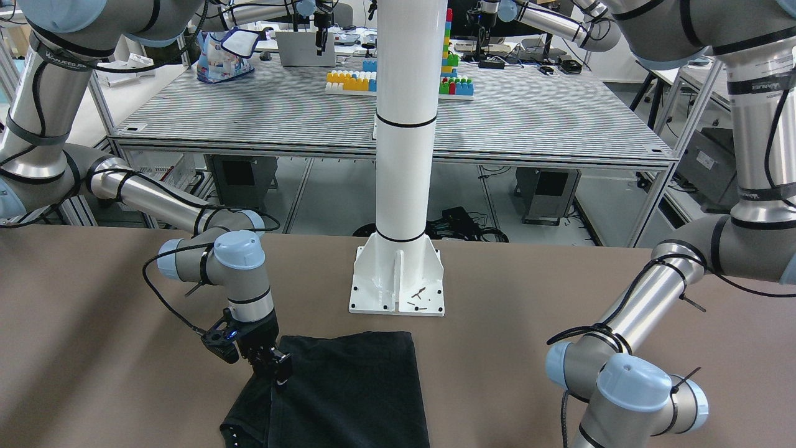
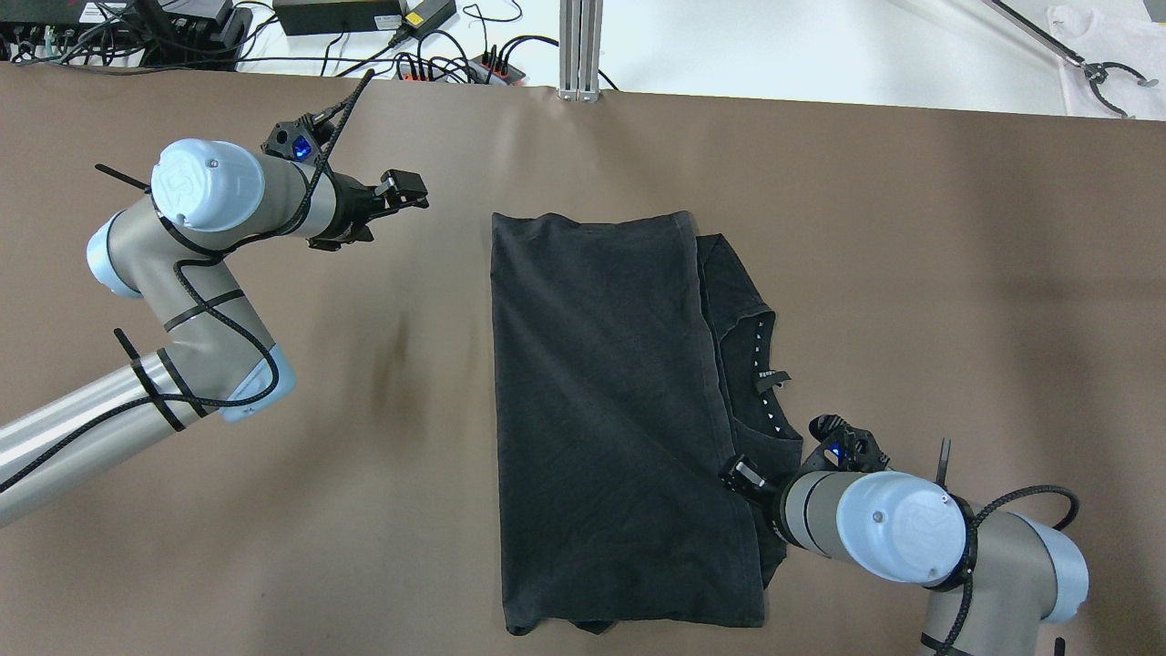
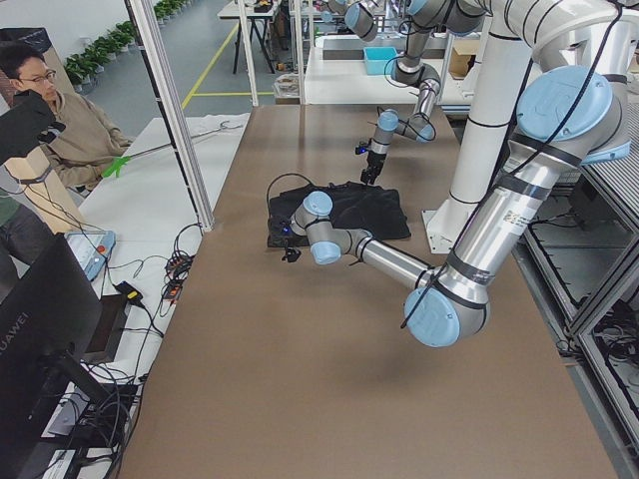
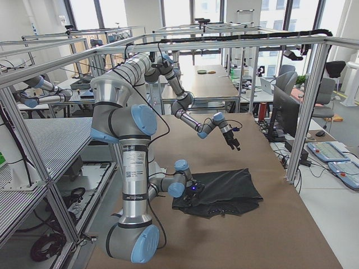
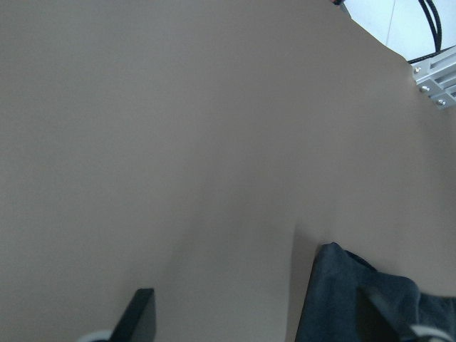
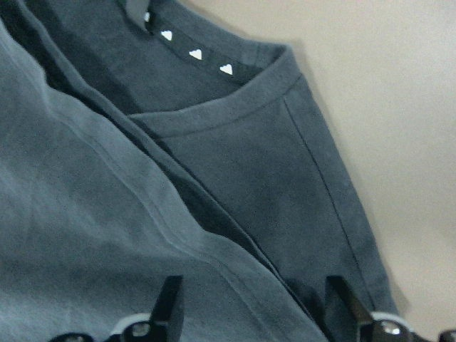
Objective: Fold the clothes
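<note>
1. You have one black garment [image 2: 601, 383], lying under the right claw [image 2: 738, 476].
2. You have two claws: that one and the left claw [image 2: 412, 189], apart from the cloth.
3. One white pillar [image 1: 405, 124], between them.
4. One brown table [image 2: 273, 547], beneath both.

Brown matte tabletop [image 1: 93, 348], wide and plain. White round steel pillar [image 1: 404, 155] on a bolted base plate. Grey ribbed-top bench with aluminium frame [image 1: 528, 118], carrying coloured plastic building blocks [image 1: 351, 81]. Tall daylight windows [image 4: 196, 17] at the far wall. Black flat monitor [image 3: 40, 319]. Black power cables [image 2: 437, 68] along the table's edge.
</note>
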`<state>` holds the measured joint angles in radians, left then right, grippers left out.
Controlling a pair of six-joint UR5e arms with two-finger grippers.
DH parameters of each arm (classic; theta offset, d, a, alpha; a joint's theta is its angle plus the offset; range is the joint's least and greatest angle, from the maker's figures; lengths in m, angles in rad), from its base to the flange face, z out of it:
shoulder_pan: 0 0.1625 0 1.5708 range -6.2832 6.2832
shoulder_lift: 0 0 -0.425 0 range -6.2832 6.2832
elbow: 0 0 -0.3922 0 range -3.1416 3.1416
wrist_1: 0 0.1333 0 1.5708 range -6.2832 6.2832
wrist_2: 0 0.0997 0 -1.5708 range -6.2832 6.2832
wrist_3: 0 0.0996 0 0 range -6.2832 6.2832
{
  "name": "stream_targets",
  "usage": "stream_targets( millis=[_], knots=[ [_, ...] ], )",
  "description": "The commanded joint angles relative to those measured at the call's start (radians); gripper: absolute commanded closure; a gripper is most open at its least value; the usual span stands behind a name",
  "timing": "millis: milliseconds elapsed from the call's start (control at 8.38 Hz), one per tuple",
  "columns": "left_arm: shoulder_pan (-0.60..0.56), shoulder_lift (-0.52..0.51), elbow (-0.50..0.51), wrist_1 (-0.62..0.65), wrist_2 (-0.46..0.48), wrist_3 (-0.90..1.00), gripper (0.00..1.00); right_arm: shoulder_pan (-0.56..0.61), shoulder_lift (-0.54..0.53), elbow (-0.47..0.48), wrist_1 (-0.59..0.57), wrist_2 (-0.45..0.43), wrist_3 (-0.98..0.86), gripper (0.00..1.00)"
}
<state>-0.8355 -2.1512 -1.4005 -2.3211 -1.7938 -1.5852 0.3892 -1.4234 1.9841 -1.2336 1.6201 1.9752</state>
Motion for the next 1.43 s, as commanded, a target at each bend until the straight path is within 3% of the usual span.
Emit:
stream_targets(
  millis=[0, 955, 1074, 1313],
  knots=[
    [0.007, -0.006, 0.005, 0.0, -0.001, 0.004, 0.0, -0.049, -0.017, 0.018, -0.033, 0.01, 0.036, 0.26],
    [0.015, -0.007, -0.006, 0.002, 0.028, -0.006, 0.0, -0.128, -0.052, 0.012, -0.033, -0.002, 0.039, 0.37],
    [0.015, -0.007, -0.008, 0.002, 0.028, -0.006, 0.0, -0.128, -0.051, 0.012, -0.032, -0.002, 0.039, 0.45],
    [0.016, -0.01, -0.006, 0.002, 0.028, -0.004, 0.0, -0.128, -0.049, 0.018, -0.032, -0.002, 0.04, 0.81]
  ],
)
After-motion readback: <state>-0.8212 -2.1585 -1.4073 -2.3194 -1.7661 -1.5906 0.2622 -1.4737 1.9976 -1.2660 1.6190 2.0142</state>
